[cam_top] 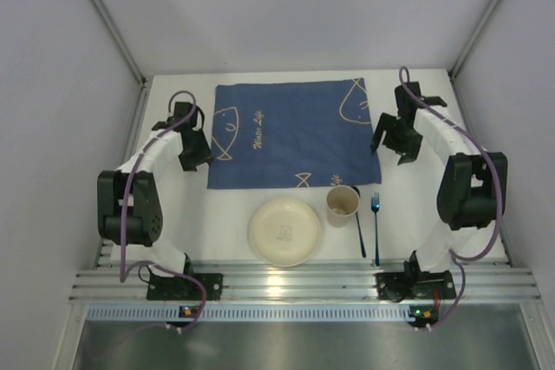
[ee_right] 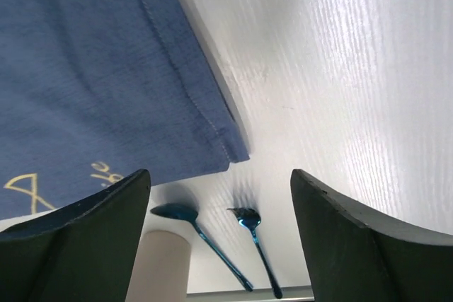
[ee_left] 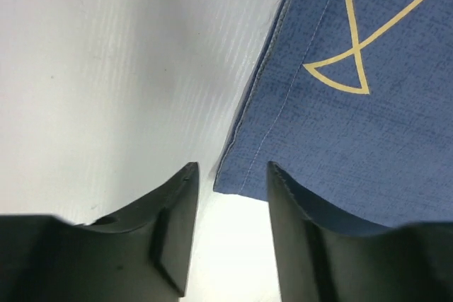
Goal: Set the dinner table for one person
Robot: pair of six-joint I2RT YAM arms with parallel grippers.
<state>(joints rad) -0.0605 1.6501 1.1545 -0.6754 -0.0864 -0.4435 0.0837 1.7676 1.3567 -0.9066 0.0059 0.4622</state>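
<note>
A dark blue cloth with pale fish drawings lies flat on the white dinner table. In front of it are a cream plate, a beige cup, a blue spoon and a blue fork. My left gripper hovers at the cloth's near left corner, open, with the cloth's edge and bare table showing between its fingers. At the cloth's near right corner my right gripper stands wide open and empty. Past it I see the spoon, fork and cup.
A slotted aluminium rail runs along the near edge, where both arm bases are bolted. White walls with metal posts close in the back and both sides. Bare tabletop lies right of the cloth, and more lies left of it.
</note>
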